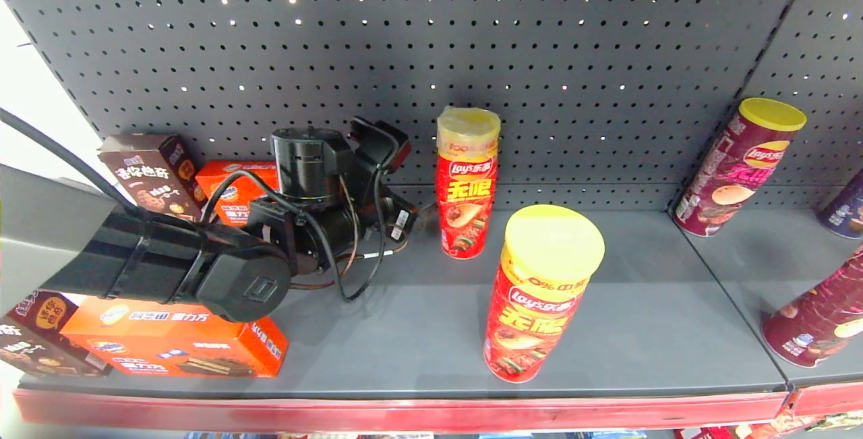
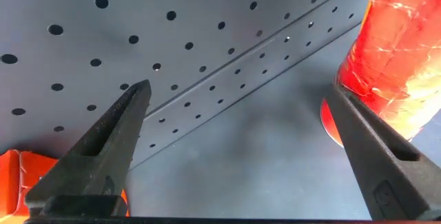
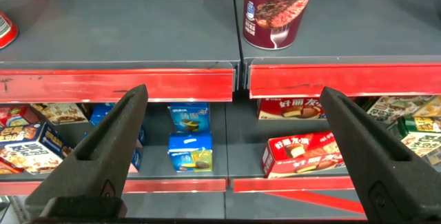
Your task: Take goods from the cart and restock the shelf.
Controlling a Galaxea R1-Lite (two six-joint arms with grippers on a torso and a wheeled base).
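Two red chip cans with yellow lids stand upright on the grey shelf (image 1: pixel 418 331): one at the back by the pegboard (image 1: pixel 467 183), one nearer the front edge (image 1: pixel 539 290). My left gripper (image 2: pixel 240 89) is open with nothing between its fingers (image 2: pixel 103 148), low over the shelf at the back. The back red can (image 2: pixel 400 45) stands just outside one finger. In the head view the left arm's wrist (image 1: pixel 317 189) lies just left of that can. My right gripper (image 3: pixel 233 92) is open and holds nothing, in front of the shelf's red edge strip (image 3: pixel 117 85).
Brown and orange cookie boxes (image 1: pixel 175 344) lie at the shelf's left, with more behind the arm (image 1: pixel 152 172). Maroon chip cans (image 1: pixel 738 166) stand on the neighbouring shelf section at right, one near its front edge (image 3: pixel 275 10). Lower shelves hold blue and red boxes (image 3: pixel 193 148).
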